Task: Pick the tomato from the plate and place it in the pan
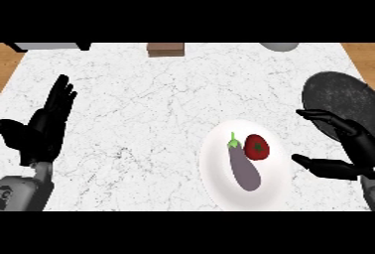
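Observation:
A red tomato [257,147] lies on the white plate [273,191] at the lower right of the marble counter, next to a purple eggplant [244,169]. The dark round pan [339,94] sits at the right edge, beyond the plate. My right hand [350,149] hovers just right of the plate, open, its fingers and thumb spread toward the tomato without touching it; it overlaps the pan's near rim. My left hand [45,127] rests open at the left side, fingers pointing up.
A brown box [165,49] stands at the counter's far edge in the middle. A grey rounded object [280,46] shows at the far right. Wooden floor borders the counter at both top corners.

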{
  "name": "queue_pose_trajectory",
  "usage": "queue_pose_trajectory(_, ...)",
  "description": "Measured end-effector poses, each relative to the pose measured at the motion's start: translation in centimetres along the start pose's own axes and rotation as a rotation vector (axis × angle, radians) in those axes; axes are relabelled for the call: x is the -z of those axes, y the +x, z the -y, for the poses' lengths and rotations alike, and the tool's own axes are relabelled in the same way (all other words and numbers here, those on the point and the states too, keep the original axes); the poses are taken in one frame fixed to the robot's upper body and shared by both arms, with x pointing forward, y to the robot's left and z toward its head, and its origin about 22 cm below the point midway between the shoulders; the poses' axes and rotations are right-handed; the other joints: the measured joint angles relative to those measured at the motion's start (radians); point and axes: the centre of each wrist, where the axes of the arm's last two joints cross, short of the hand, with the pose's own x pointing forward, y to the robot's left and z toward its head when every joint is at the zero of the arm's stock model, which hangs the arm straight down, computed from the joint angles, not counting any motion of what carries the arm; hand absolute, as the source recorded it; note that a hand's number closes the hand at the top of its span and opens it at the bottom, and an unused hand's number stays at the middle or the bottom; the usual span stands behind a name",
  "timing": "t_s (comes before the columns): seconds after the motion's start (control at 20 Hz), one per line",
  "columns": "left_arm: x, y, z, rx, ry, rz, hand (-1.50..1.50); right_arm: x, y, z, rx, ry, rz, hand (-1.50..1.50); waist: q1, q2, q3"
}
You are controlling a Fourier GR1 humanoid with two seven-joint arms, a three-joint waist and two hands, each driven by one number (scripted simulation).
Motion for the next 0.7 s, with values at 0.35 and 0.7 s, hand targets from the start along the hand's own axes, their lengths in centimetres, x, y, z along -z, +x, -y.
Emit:
queue_pose_trajectory(0.35, 0.4, -0.7, 0.2, -0.013, -0.015, 0.006, 0.0, -4.5, 2.1, 6.6, -0.259, 0.047, 0.024, -1.5, 0.007, -0.005, -0.002)
queue_pose_trajectory(0.7, 0.8, -0.9, 0.3, -0.014, -0.026, 0.008, 0.0, -1.8, 9.0, 10.2, -0.462, 0.197, -0.063, -1.5, 0.012, -0.007, -0.004)
